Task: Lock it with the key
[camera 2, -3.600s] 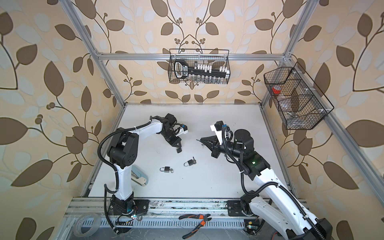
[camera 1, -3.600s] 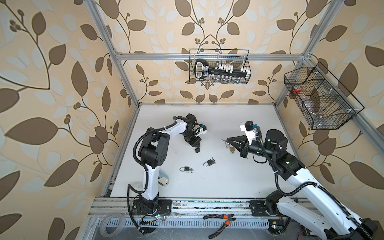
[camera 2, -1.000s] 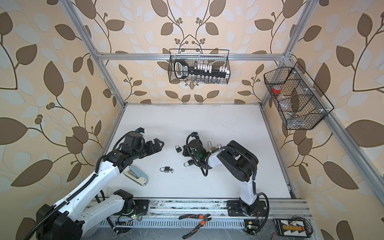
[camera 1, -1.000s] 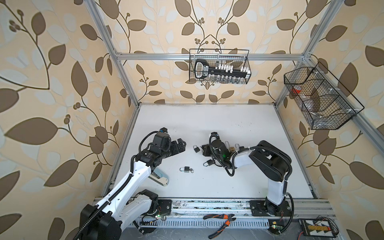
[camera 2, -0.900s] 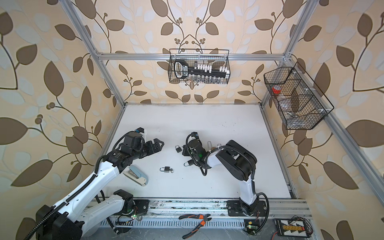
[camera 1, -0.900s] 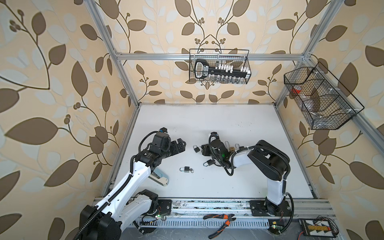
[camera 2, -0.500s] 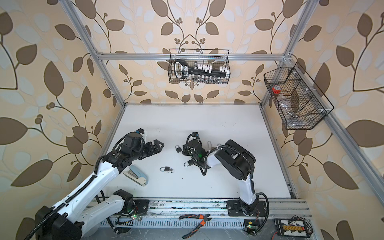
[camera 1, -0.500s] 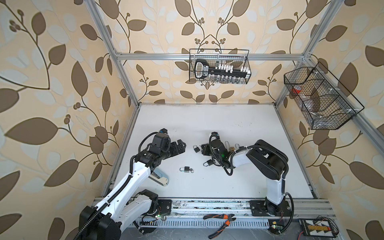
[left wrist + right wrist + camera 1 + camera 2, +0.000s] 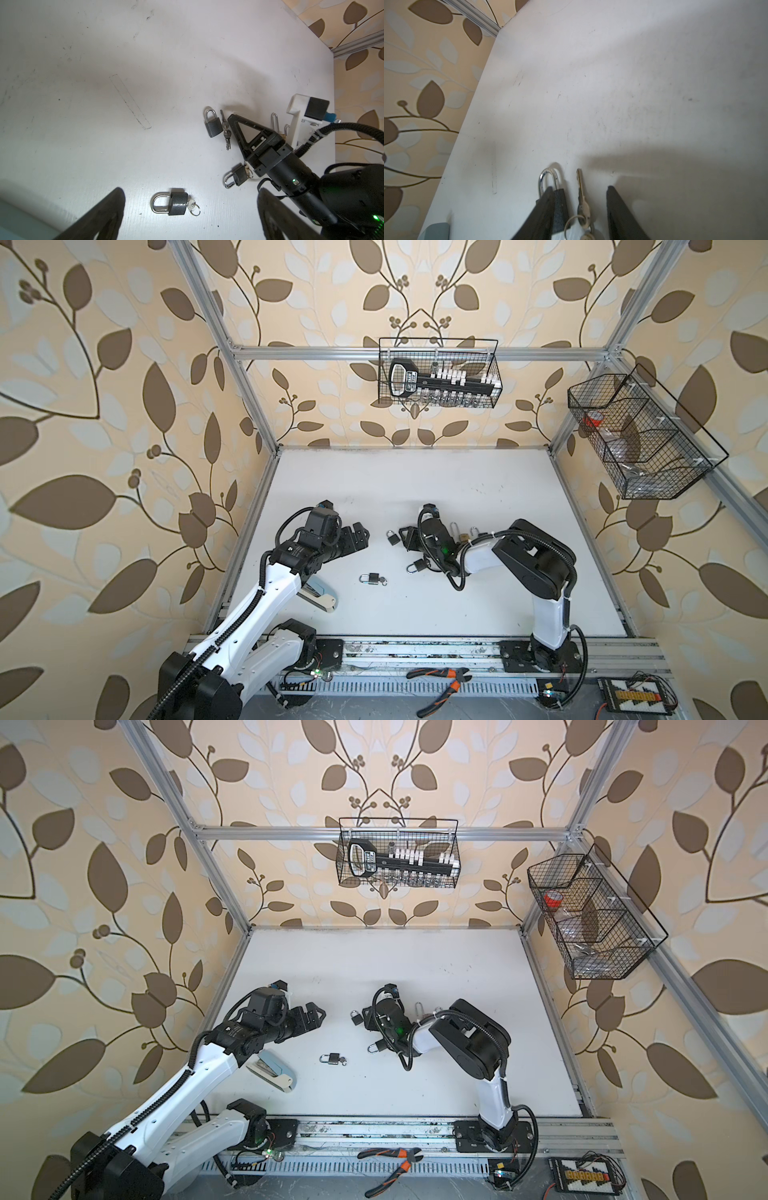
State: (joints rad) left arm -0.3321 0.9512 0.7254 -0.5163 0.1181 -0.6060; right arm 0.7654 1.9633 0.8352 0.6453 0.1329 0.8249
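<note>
A dark padlock [image 9: 558,202] lies on the white table [image 9: 612,83], half hidden behind one finger of my right gripper [image 9: 579,190]. The gripper is open, and a silver key [image 9: 580,192] on a ring lies flat between its fingers, touching neither. In both top views this padlock [image 9: 391,536] sits just left of the right gripper [image 9: 404,538]. A second padlock [image 9: 178,204] with a key in it [image 9: 190,204] lies below my open left gripper [image 9: 190,194], which hovers empty. A third padlock [image 9: 238,177] lies beside the right wrist.
A grey stapler [image 9: 320,598] lies near the left arm. A brass padlock and a dark one sit behind the right arm. Two wire baskets [image 9: 436,373] [image 9: 640,439] hang on the walls. Pliers [image 9: 444,686] rest on the front rail.
My right gripper was shut and its jaws now stand apart, with the key lying on the table between them. The left arm has risen and moved sideways.
</note>
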